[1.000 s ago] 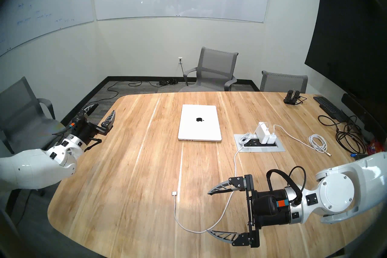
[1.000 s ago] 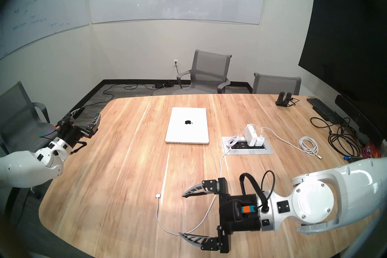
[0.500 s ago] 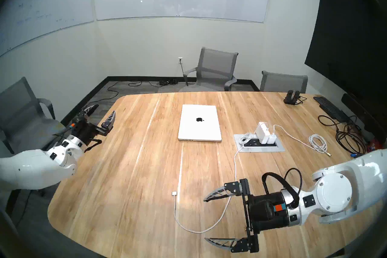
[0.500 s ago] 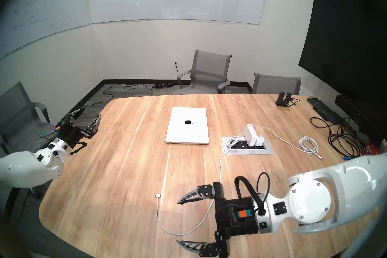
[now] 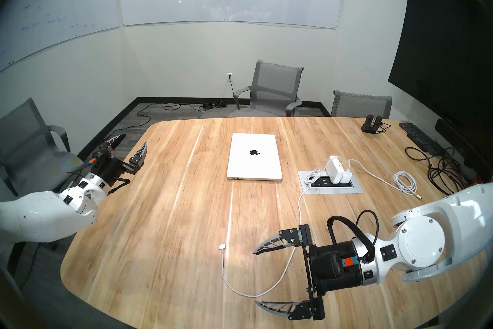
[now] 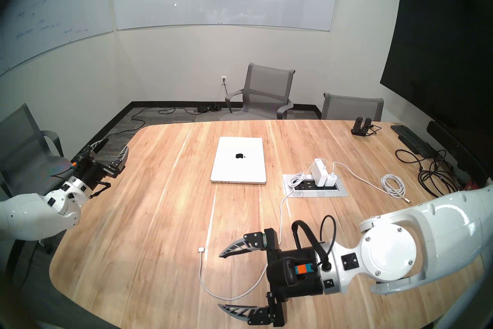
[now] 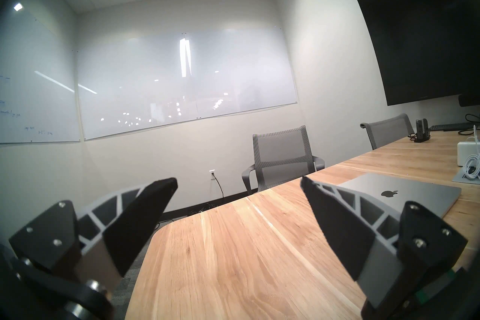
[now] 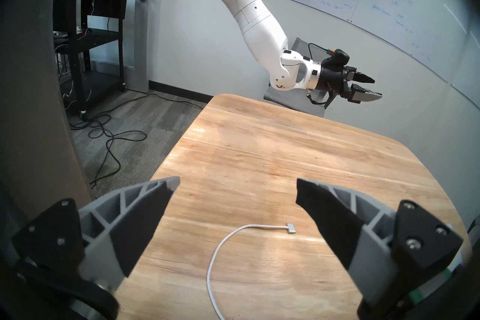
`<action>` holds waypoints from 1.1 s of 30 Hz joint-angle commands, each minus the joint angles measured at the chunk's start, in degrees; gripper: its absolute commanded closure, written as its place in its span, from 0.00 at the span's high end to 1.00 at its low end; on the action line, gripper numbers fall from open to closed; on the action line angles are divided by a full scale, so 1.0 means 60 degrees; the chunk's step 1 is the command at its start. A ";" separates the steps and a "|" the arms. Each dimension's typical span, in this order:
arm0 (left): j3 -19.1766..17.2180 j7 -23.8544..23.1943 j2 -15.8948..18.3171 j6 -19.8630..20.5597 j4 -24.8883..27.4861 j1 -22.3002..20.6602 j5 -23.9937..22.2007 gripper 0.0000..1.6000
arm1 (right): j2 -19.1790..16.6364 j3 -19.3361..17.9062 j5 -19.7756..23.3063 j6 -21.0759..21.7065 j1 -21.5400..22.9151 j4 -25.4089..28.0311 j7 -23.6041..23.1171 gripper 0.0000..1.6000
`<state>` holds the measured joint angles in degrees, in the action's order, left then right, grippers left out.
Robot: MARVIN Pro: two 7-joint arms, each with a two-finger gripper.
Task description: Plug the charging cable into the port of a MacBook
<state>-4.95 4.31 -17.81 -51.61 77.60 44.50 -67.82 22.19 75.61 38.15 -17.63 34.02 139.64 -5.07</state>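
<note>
wooden table [image 5: 165, 213]: closed macbook [image 5: 254, 157] lid shows black apple logo.

Connector tip [image 5: 221, 246] before MacBook [image 5: 254, 156]

The MacBook [image 5: 254, 156] lies closed and flat at the centre of the frame, silver, black apple logo up. On its near edge, toward the left corner, sit three tiny dark slots; the port [image 5: 233, 178] is the leftmost. The cable [image 5: 277, 282], thin and white, curves across the lower middle; its flat connector [image 5: 221, 246] rests free, well below the MacBook.
</note>
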 commanded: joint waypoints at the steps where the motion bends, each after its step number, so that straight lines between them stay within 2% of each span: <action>1: -0.0092 0.0010 0.0013 -0.0025 0.0003 -0.0111 -0.0007 1.00 | 0.0322 -0.0529 0.0212 0.0151 -0.0090 0.0060 0.0310 1.00; 21: -0.0031 0.0008 0.0015 -0.0026 0.0001 -0.0112 -0.0007 1.00 | 0.1441 -0.1884 0.0775 0.0936 -0.0686 0.0060 0.1022 1.00; 33: -0.0009 0.0008 0.0016 -0.0028 -0.0001 -0.0121 -0.0007 1.00 | 0.2352 -0.2756 0.1195 0.1386 -0.1215 0.0060 0.1451 1.00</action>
<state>-4.40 4.29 -17.79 -51.61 77.58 44.51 -67.83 32.98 61.82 44.02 -9.77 28.31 139.68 2.18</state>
